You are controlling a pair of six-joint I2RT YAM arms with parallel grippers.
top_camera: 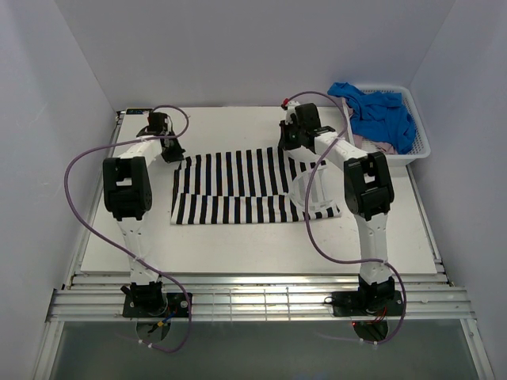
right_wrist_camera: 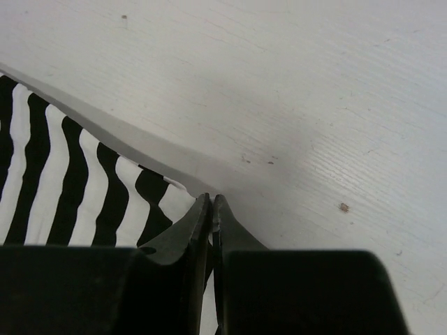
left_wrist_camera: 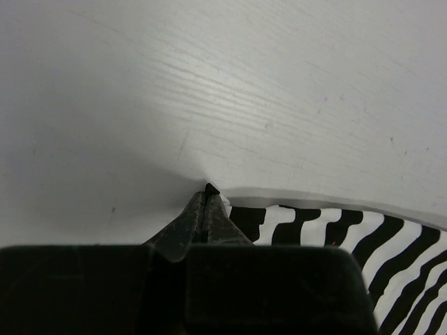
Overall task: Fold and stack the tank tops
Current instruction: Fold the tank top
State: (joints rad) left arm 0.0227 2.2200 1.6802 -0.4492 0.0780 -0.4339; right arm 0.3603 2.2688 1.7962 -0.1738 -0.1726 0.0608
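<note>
Over at the far right corner of the white wooden table [top_camera: 238, 245] sits the white plastic lattice basket [top_camera: 424, 149], and it's got two of the tops in it. The bright blue cloth tank top [top_camera: 384, 115] is heaped on top in a crumpled pile, with one bit hanging up over the basket's far left rim. The dusty pink-mauve cloth tank top [top_camera: 382, 147] is squashed underneath, so only a small patch peeks out at the near side. Nothing else in there as far as I can see. The black-and-white striped cloth tank top [top_camera: 238, 186] is out of the basket, spread flat across the middle of the table between the two arms and well apart from the basket. From above its stripes run front to back, and its right end is partly hidden under the right arm. The left gripper [top_camera: 173, 153] is down at the far left corner of the striped top. In the left wrist view its fingers [left_wrist_camera: 199, 216] are pressed tight together right at the cloth's edge [left_wrist_camera: 335, 230], and the corner looks pinched between them. The right gripper [top_camera: 290, 141] is at the far edge, short of the right end. In the right wrist view its fingers [right_wrist_camera: 199, 223] are closed to a thin slit, with striped cloth [right_wrist_camera: 70, 188] running up into them and a sliver of white fabric showing between them, so it's got hold of that edge.
</note>
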